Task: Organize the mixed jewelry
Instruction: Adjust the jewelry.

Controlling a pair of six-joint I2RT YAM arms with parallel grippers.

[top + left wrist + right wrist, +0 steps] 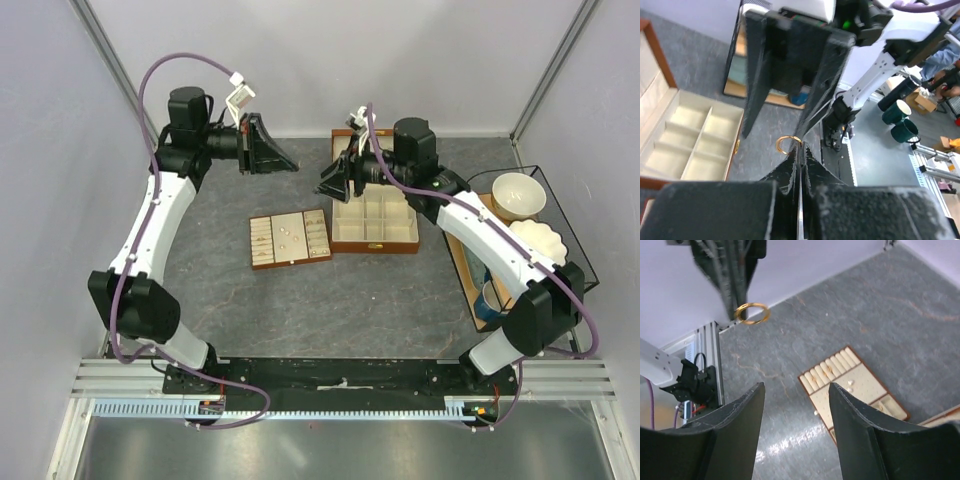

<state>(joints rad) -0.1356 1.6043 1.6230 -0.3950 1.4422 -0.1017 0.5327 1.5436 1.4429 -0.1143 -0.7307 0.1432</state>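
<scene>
Gold ring [752, 313] is pinched at the tips of the pressed-together left jaws, held clear above the table [880, 305], while the right jaws are spread and faced toward it, the ring lying ahead of them and off their centre line.

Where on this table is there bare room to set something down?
Bare table between the tray, the box and the near edge, and left of the tray. Crowded on the right around the basket.

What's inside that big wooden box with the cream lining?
The wooden box shows cream compartments that look empty; the right arm covers its back part.
</scene>
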